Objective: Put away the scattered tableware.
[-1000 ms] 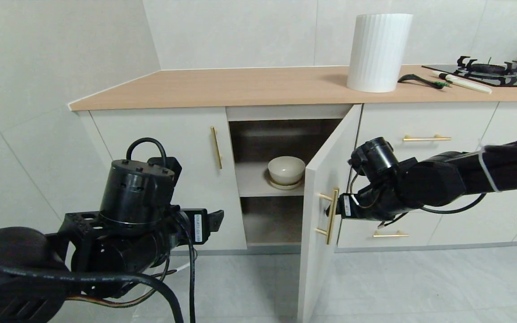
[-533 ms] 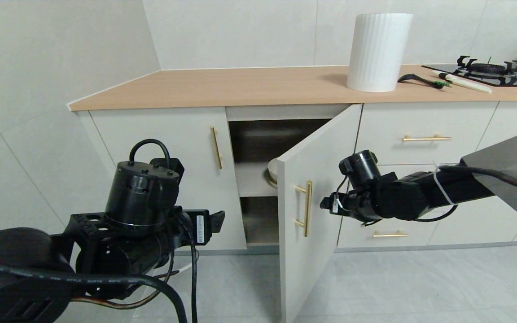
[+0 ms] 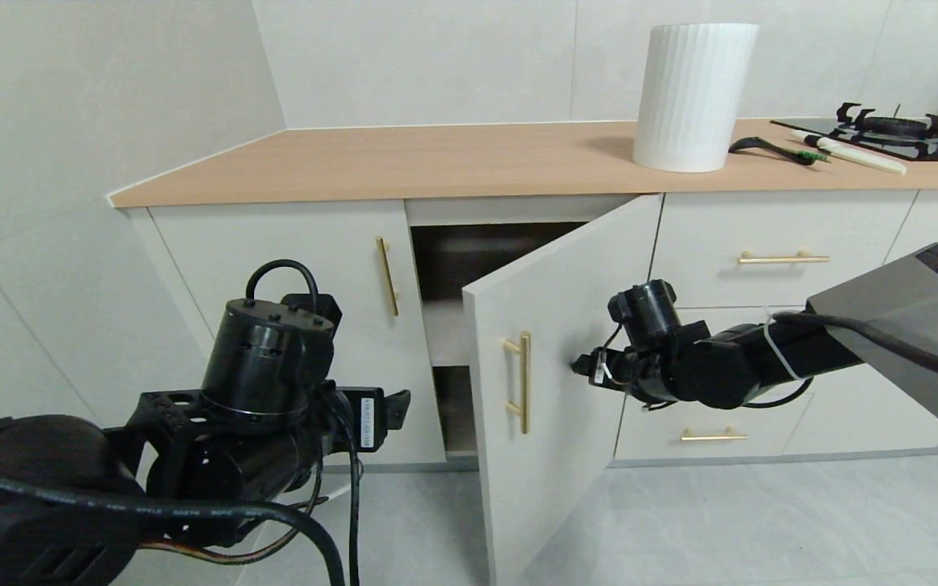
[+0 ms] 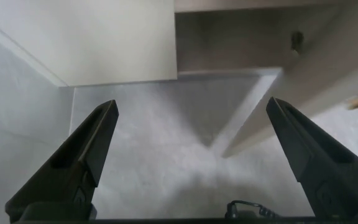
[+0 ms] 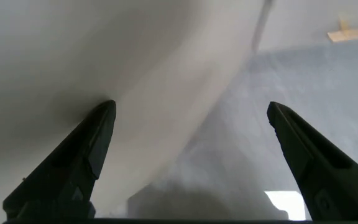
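Cabinet door (image 3: 550,342), pale with gold handle (image 3: 520,382): standing half-open at frame centre. Right gripper (image 3: 579,368) is resting at its outer face, right of the handle, jaws spread, grasping nothing. Left gripper (image 3: 387,407) (lower left) is hanging released. Black ladle (image 3: 770,148) and knife (image 3: 852,153) are lying on the counter (image 3: 436,159), upper right.

1. You see a tabletop (image 3: 436,159) of light wood grain, matt.
2. Your cabinet door (image 3: 567,325) looks like smooth, matt pale laminate; its handle (image 3: 523,382) is brushed golden metal.
3. The ribbed white container (image 3: 693,98) is matt.
4. The floor (image 3: 721,521) is smooth grey tile, faintly glossy.
5. Your left pincer (image 4: 191,104) and right pincer (image 5: 191,106) look like matt black plastic.
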